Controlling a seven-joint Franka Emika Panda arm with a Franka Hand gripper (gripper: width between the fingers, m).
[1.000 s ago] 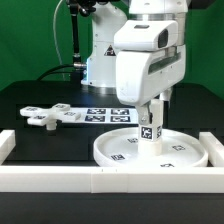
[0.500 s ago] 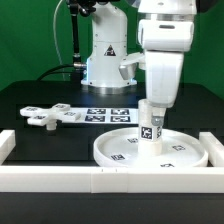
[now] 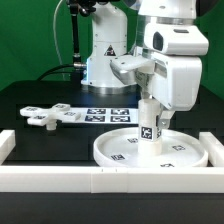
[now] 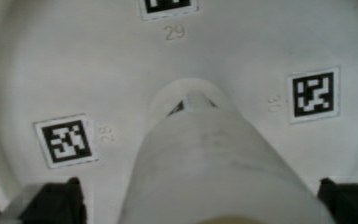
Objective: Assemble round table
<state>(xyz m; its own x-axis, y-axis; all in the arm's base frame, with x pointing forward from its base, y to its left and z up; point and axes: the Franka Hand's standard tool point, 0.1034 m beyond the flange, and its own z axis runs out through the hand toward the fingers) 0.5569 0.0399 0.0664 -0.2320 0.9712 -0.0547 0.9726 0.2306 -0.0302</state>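
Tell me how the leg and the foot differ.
The leg stands upright on the disc; the foot lies flat on the table. The leg is a cylinder, the foot cross-shaped. The leg sits between the jaws; the foot lies apart, untouched. Both are white.

**Bright outside, soft and grey up close**

The exterior view is evenly and brightly lit and fairly sharp; the large rimmed round white plastic disc (image 3: 172, 153) nearly washes out. The wrist view is dimmer and greyish, with the short white cylindrical leg (image 4: 202, 165) out of focus and the black-and-white square tags (image 4: 313, 95) smeared.
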